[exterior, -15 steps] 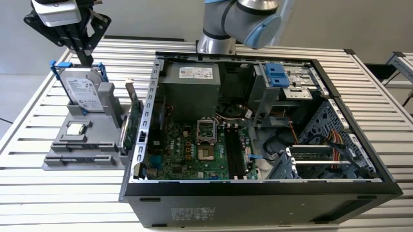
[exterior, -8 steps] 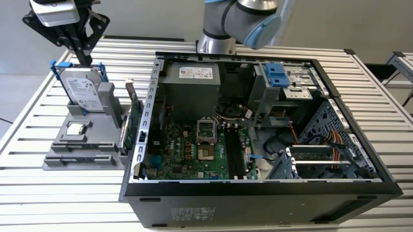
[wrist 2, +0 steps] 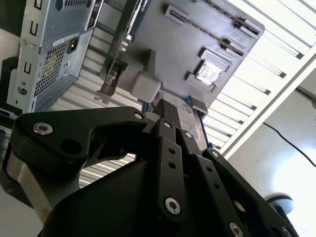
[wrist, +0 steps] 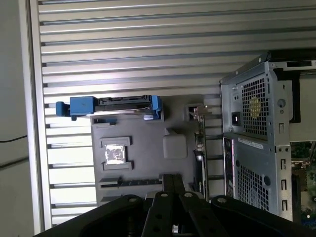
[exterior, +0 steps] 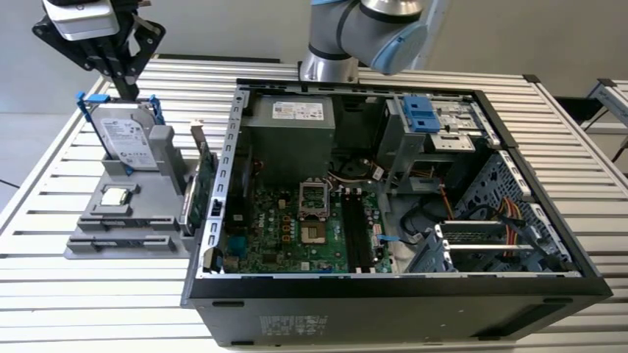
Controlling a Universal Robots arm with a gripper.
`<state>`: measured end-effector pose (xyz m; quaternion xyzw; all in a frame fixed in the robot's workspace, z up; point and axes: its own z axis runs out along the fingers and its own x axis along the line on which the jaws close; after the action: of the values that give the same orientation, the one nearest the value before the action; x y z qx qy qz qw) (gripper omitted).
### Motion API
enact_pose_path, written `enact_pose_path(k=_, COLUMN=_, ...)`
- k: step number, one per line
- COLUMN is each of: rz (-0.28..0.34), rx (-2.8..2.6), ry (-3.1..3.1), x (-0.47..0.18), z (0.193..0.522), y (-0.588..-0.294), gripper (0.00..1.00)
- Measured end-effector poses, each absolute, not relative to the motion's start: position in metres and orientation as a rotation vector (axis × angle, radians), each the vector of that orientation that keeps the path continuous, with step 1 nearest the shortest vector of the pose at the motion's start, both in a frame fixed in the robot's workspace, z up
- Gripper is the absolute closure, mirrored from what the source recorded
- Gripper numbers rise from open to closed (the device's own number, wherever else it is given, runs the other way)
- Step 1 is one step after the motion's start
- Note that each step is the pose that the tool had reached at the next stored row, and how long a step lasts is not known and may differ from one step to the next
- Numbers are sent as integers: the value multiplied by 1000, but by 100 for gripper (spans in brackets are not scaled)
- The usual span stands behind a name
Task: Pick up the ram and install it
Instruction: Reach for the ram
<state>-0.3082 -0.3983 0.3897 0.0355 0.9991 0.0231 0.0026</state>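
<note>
Fingers (exterior: 126, 82) pressed together | pointing down | above hard drive (exterior: 128, 136)

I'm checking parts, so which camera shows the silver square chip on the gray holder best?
The first wrist view: it looks nearly straight down on the chip, so its square face in the gray holder is plain. The exterior view sees the chip at a slant, and the second wrist view sees the chip slanted too.
</note>
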Motion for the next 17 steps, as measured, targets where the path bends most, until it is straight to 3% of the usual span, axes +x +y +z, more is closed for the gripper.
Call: enact_pose_path(k=17, rz=73, rx=112, ry=3134, x=-315, z=389, y=-397, gripper=100)
